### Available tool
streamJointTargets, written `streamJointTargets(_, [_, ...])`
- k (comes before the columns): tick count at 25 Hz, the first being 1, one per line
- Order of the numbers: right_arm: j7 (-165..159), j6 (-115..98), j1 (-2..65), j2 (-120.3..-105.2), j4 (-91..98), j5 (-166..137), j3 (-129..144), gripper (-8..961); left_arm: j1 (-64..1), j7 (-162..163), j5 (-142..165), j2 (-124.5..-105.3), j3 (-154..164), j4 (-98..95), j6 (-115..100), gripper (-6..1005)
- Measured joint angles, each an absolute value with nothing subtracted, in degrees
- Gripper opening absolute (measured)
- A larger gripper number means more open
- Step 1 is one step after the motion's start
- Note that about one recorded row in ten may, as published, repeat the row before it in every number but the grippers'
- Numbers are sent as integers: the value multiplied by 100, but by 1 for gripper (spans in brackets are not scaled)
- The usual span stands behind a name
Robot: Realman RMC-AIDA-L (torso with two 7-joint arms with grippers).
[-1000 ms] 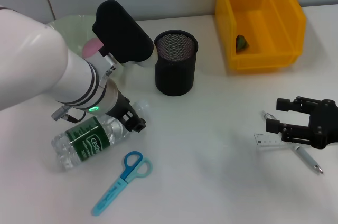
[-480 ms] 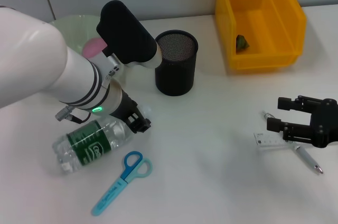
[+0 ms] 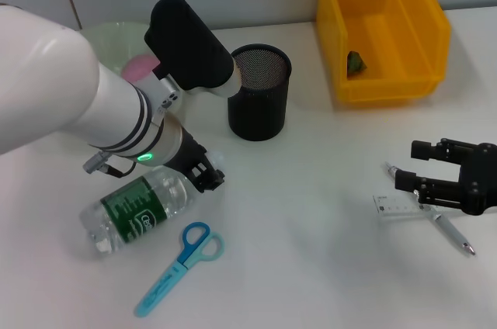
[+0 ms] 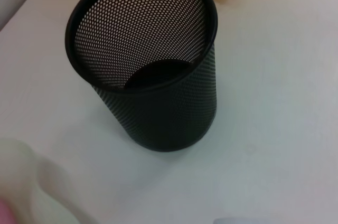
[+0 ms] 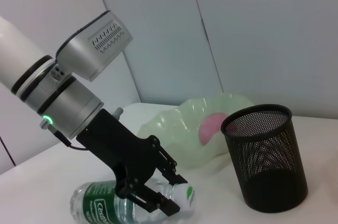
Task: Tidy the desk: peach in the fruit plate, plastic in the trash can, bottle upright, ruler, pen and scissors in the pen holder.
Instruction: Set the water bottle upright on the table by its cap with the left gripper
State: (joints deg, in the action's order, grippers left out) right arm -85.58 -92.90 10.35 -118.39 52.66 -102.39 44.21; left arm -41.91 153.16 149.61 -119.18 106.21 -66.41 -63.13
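A glossy white left arm with black joint bands, a glowing green indicator light and a thin grey cable ends in a black left gripper (image 3: 208, 178) (a grey vented housing sits above it), while the right gripper (image 3: 411, 168) is all black.

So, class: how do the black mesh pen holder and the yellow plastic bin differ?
The black mesh pen holder is round and looks empty; the yellow plastic bin is rectangular, solid-walled, and holds a small green scrap. Both stand upright and open-topped on the white desk.
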Motion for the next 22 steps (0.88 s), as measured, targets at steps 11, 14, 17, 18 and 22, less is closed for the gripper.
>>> streamJointTargets(11, [-8692,-9290,1060,-11830,5308,-10239,4339,739,-4179,15157,14762,-11918,10606,-6946,-6414,444])
streamJointTargets(14, [-8692,-9290,1063,-11830,5309,-10239,4333,739,-4168,15156,14761,-11917,10588,-6986,-6433,443])
streamJointTargets(17, [-8692,-9290,1063,-11830,5308,-10239,4332,739,-4146,15154,14761,-11905,10464,-7065,-6474,443])
streamJointTargets(18, [-8692,-9290,1064,-11829,5304,-10239,4332,739,-4143,15154,14763,-11898,10436,-7080,-6480,443])
streamJointTargets(22, [-8693,-9290,1064,-11830,5296,-10239,4333,738,-4134,15152,14789,-11891,10372,-7109,-6517,442])
